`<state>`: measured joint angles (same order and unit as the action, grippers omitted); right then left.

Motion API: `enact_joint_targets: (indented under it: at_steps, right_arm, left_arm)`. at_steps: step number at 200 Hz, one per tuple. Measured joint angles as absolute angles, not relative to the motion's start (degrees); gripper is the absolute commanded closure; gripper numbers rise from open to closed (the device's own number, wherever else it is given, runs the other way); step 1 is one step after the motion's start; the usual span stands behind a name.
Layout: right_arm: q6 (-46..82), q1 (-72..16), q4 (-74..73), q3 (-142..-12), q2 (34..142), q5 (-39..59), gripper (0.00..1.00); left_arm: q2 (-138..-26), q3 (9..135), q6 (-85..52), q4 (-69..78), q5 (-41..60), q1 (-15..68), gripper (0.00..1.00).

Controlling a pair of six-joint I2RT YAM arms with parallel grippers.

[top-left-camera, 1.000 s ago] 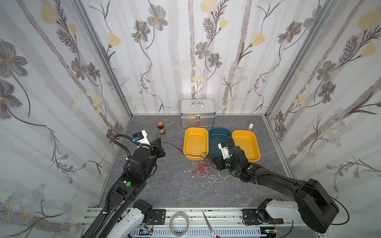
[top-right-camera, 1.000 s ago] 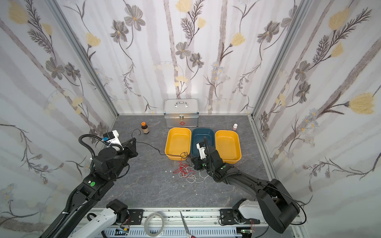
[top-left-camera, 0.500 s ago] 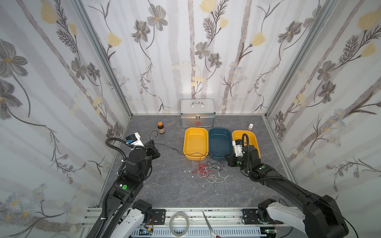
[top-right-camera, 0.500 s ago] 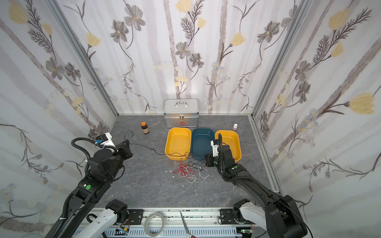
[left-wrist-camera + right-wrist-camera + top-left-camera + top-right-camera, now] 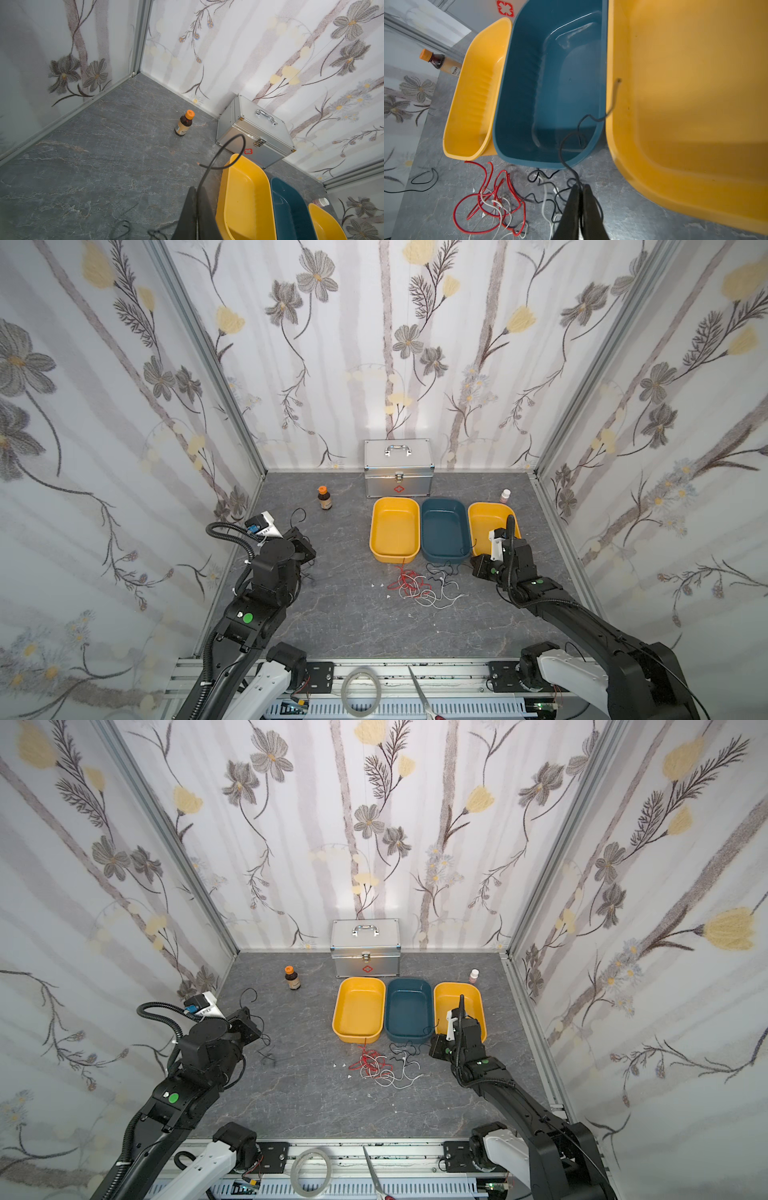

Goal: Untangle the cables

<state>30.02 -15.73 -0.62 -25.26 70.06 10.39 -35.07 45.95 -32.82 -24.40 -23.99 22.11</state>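
Well, at mid-left of both top views the left gripper [image 5: 196,189] is clamped tight on the black cable [image 5: 239,135]; right of centre the right gripper [image 5: 580,187] pinches black cable too. The red cable [image 5: 409,583] and white cable [image 5: 432,600] lie knotted at centre, just below the blue bin [image 5: 442,558].

Silver case [image 5: 398,479], brown bottle [image 5: 324,501], white-capped bottle [image 5: 505,495], blue tub [image 5: 442,531], floral walls [image 5: 374,344]

Bright, even overhead light, soft shadows, wide-angle edge distortion, blurred close foreground.
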Motion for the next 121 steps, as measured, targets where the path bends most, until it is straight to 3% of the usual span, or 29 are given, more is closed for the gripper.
enact_joint_targets:
  at_steps: [49,121]
  right_arm:
    - [30.04,-15.57,-1.98,-23.64,65.6,17.12,0.91]
    - [26.3,-27.03,-2.83,-25.89,64.73,26.74,0.91]
  left_arm:
    - [-36.05,46.22,-32.12,-24.01,-21.45,21.91,1.0]
    - [-45.34,55.92,-28.62,-21.28,-11.18,21.91,1.0]
